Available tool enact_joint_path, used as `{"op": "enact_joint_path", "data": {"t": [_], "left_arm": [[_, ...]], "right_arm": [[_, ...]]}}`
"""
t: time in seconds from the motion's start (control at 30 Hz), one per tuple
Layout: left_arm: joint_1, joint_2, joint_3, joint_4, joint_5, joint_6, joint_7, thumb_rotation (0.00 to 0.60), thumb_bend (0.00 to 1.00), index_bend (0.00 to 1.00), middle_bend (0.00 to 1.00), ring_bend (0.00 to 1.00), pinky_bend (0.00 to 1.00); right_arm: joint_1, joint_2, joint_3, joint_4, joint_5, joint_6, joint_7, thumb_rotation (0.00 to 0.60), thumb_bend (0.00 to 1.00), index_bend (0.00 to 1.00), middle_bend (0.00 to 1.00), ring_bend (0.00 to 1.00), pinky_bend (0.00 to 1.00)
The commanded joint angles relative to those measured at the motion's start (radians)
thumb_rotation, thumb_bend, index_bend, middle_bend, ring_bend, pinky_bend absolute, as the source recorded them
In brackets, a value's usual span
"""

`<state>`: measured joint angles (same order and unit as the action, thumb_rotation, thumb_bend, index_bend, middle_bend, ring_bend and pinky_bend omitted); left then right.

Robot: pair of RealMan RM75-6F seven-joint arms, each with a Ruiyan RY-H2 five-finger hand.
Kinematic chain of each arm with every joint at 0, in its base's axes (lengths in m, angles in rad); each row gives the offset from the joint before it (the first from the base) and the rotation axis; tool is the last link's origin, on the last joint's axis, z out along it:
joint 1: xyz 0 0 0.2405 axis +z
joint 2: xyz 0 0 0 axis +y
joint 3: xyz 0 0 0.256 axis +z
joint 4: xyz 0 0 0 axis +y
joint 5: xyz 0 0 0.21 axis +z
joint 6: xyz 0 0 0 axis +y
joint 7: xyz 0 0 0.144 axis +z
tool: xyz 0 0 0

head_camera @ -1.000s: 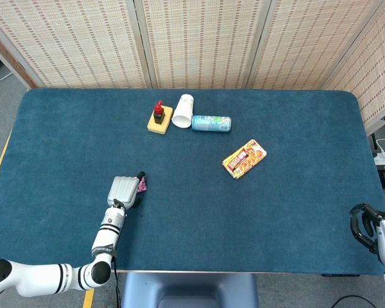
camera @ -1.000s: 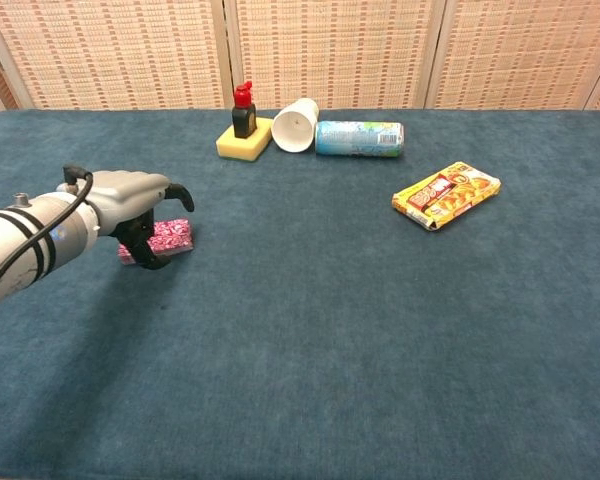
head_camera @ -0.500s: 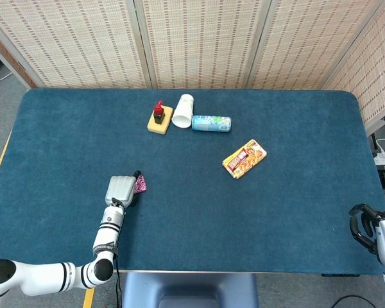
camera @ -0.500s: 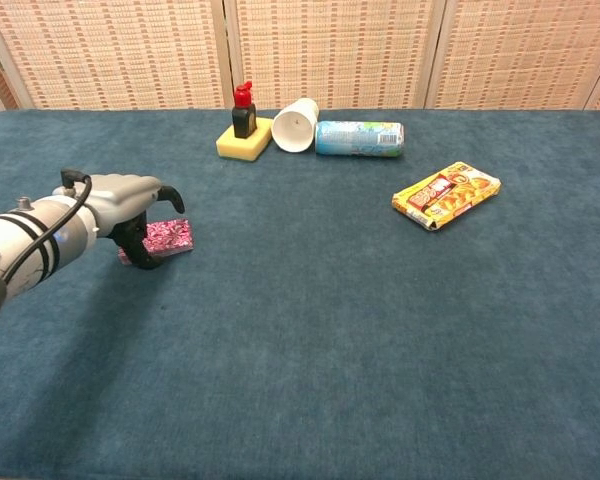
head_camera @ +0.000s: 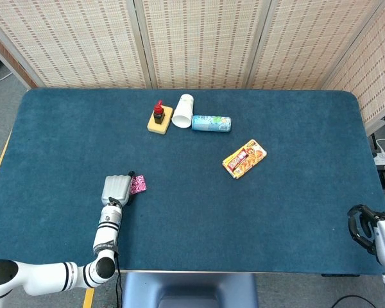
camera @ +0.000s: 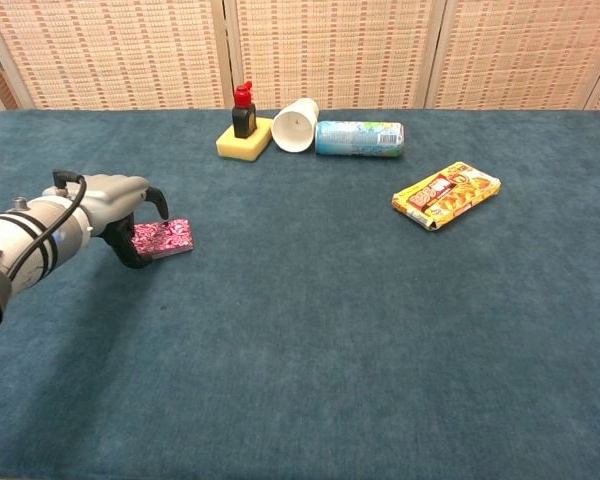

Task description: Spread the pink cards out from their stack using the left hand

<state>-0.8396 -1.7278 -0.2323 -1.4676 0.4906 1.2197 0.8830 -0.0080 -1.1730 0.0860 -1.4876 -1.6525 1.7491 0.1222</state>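
So the pink cards (camera: pixel 163 239) are sitting as one tidy stack on the near-left part of the blue tabletop (head_camera: pixel 192 212), flat, with the patterned face up. They look like a single block, no cards fanned out from it.

The left robot hand (camera: pixel 120 205) is right at the stack's left edge. In the chest view its dark fingers (camera: pixel 130 250) curl down and touch the table just beside the cards, at the stack's left end, but I can't honestly tell if it's gripping them or just resting against them. From the head view the left robot hand (head_camera: pixel 117 188) covers the left side of the stack, and only the pink right part (head_camera: pixel 138 185) peeks out.

The right robot hand (head_camera: pixel 367 230) is way off at the near-right corner, its fingers over the tabletop, well apart from everything. Fingers look curled in with nothing in them.

Other stuff at the far side: a small dark bottle with a red cap (camera: pixel 243 110) standing on a yellow sponge (camera: pixel 245 138), a white paper cup (camera: pixel 295 124) lying on its side just beside it, and a light blue can (camera: pixel 359 138) also lying down, touching or nearly touching the cup. A yellow snack packet (camera: pixel 446 195) lies flat off to the right, on its own.
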Motion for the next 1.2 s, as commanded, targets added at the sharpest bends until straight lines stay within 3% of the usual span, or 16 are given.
{"op": "enact_joint_path", "data": {"t": [0.03,0.9,1.2], "left_arm": [[0.001,-0.002,-0.005,0.0,-0.012,0.0,0.005,0.6,0.33,0.24,1.0,1.0,1.0],[0.013,-0.032,-0.024,0.021,-0.007,0.03,0.013,0.6,0.33,0.26,1.0,1.0,1.0],[0.019,-0.041,-0.028,0.021,0.012,0.037,0.004,0.6,0.33,0.3,1.0,1.0,1.0]], "right_arm": [[0.0,0.0,-0.001,-0.001,0.0,-0.001,0.0,0.6,0.5,0.97,0.91,0.87,0.87],[0.001,0.005,-0.006,-0.003,-0.002,-0.007,-0.003,0.6,0.5,0.97,0.91,0.87,0.87],[0.001,0.003,-0.005,-0.002,-0.003,-0.004,-0.001,0.6,0.5,0.97,0.91,0.87,0.87]]}}
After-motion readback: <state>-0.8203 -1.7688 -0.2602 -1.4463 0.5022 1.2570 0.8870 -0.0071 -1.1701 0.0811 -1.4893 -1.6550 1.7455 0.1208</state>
